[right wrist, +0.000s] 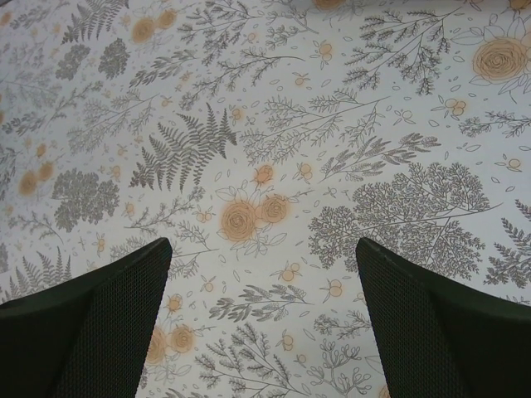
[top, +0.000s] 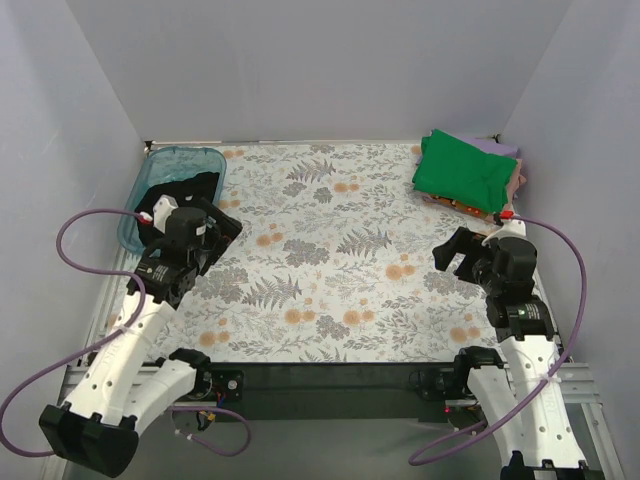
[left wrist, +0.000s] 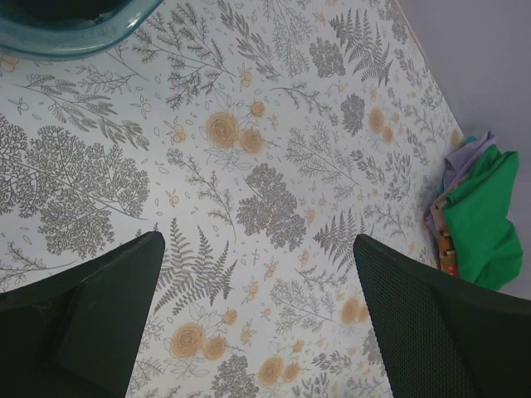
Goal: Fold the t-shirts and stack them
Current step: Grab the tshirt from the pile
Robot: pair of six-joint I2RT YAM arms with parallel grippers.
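Observation:
A folded bright green t-shirt (top: 463, 172) tops a stack at the back right corner, with lilac (top: 497, 148), pink and orange (top: 462, 205) edges showing under it. The stack also shows at the right edge of the left wrist view (left wrist: 484, 217). A black t-shirt (top: 180, 190) lies crumpled in the teal tray (top: 172, 160) at the back left. My left gripper (top: 225, 228) is open and empty just in front of the tray. My right gripper (top: 450, 252) is open and empty in front of the stack, over bare cloth.
The table carries a floral-print cloth (top: 330, 260). White walls close in the back and both sides. The tray's rim shows at the top left of the left wrist view (left wrist: 66, 37). Purple cables loop beside both arms.

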